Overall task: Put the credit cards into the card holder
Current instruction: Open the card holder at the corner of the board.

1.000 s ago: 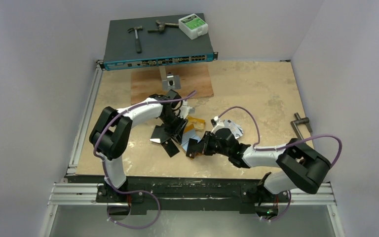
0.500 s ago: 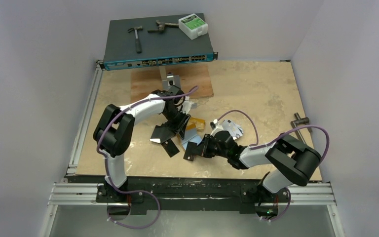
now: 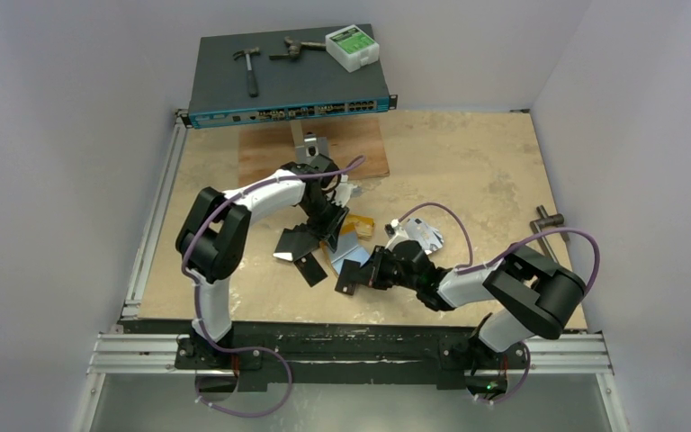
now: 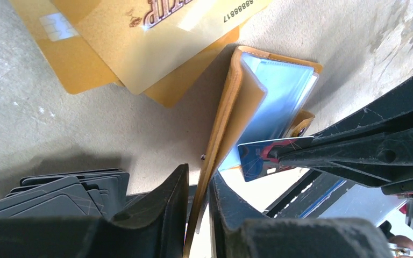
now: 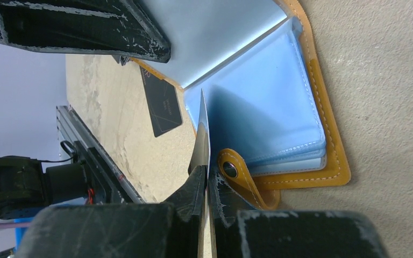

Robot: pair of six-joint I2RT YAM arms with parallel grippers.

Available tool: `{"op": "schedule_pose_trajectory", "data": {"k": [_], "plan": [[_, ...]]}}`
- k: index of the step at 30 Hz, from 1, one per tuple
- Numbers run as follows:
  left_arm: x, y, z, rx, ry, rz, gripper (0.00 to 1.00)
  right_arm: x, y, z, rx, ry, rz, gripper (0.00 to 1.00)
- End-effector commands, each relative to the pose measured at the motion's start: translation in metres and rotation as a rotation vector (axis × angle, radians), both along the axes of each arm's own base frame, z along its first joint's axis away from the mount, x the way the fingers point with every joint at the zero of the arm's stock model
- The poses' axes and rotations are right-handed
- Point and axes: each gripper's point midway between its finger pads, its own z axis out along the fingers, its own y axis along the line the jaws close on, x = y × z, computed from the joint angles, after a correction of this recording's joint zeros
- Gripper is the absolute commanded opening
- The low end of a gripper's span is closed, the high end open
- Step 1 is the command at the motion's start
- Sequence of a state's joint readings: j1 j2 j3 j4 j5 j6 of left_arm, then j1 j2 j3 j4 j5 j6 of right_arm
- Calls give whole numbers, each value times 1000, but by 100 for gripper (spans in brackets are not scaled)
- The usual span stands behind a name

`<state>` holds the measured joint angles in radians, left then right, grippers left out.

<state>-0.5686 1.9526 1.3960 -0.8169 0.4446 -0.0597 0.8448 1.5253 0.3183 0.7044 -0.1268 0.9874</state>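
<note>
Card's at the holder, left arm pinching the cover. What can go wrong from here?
The card, edge-on in the right jaws, points at stacked blue sleeves of the card holder; it may slide between sleeves, not into a pocket.
The snap tab sits beside the right jaws and could snag.
The left jaws hold only the thin cover; a slip could let it fold shut.

Top view overhead, wrist views close, sharing card holder (image 4: 231, 118)
</note>
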Motion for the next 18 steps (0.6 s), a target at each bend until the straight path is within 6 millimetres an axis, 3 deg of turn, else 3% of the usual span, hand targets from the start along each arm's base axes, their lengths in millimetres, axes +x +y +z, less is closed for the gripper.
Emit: {"op": "schedule_pose_trajectory", "data": {"k": [1,15,18], "plan": [[12,-13,9,-28,-41,-12,17,-5,-10,-13,-47,22,-5,0],[16,-21,13,-45,-10,-5,23,-12,-18,-17,-55,37,-12,0],[16,-20,11,-45,-5,4,16,-14,-20,-18,-56,41,-14,0]]}}
